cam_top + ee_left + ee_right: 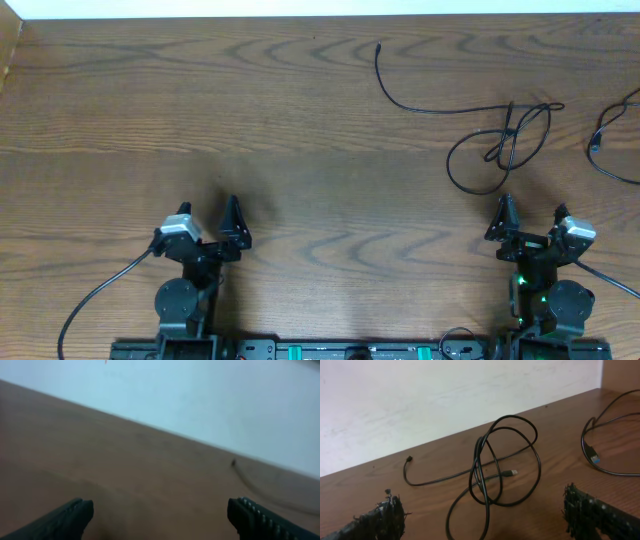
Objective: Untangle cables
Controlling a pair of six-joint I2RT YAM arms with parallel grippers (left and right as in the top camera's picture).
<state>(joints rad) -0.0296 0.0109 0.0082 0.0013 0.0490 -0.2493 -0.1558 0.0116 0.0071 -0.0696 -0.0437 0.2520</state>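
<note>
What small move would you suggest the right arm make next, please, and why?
Probably ease the right end effector forward and down over the knotted loops of the black cable. It is open and empty, and the tangle lies on the table just ahead of it, so it seems well placed to reach a loop.

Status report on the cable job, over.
Open and empty: left gripper, right gripper. Looped black cable untouched; second cable apart, far right. Nothing blocking.

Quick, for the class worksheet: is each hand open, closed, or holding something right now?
Left hand: open, holding nothing.
Right hand: open, holding nothing.
</note>
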